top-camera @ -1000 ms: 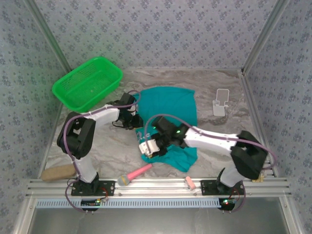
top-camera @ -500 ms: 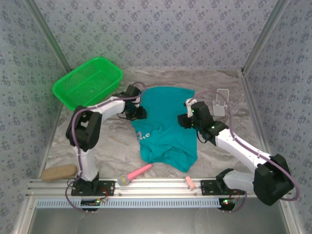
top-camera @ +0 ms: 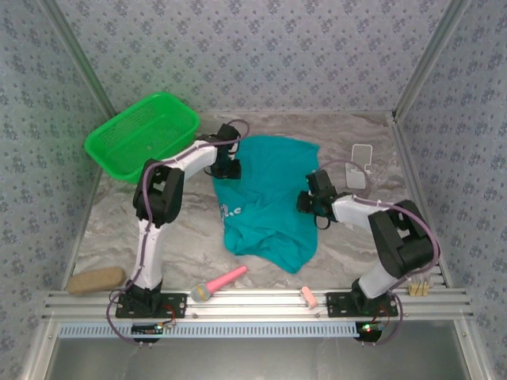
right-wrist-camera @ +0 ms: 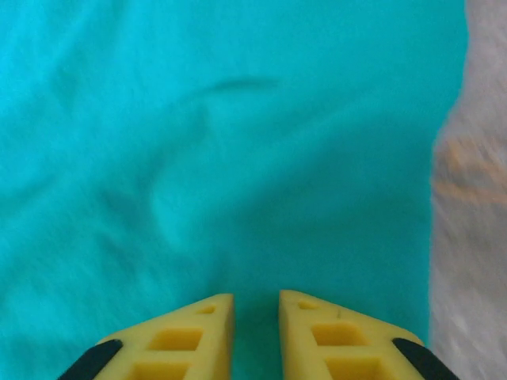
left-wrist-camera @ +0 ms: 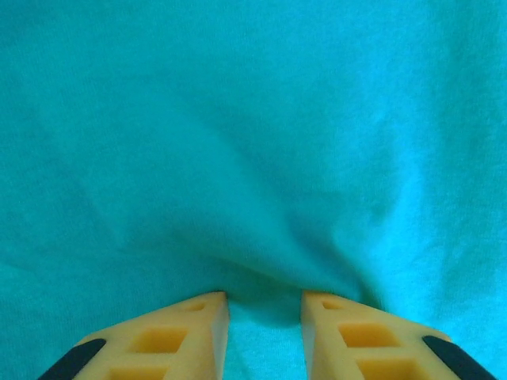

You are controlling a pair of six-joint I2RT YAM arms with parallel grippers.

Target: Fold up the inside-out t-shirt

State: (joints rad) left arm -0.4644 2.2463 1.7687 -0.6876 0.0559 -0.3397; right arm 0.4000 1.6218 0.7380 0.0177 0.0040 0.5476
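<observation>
The marbled table top [top-camera: 186, 237] carries the inside-out t-shirt [top-camera: 273, 198] at its centre, spread loosely with wrinkles and not yet folded. Its long axis runs from 12 o'clock, at the far edge, to 6 o'clock, where the hem end lies bunched. The left gripper [top-camera: 230, 169] sits on the shirt's 10 o'clock corner, so the cloth extends from it toward 4 o'clock. The right gripper [top-camera: 309, 203] sits on the 3 o'clock edge, so the cloth extends from it toward 9 o'clock. Each arm is nearest its own side of the garment. In the left wrist view the jaws stand narrowly apart, with a pucker of teal cloth drawn into the gap and creases converging on it, but there is no pinch grip yet. In the right wrist view the jaws are nearly together over flat cloth, and it cannot be told whether anything is held. A small white mark [top-camera: 230, 211] at the shirt's 9 o'clock edge may be a label or print. No writing on it is legible.
</observation>
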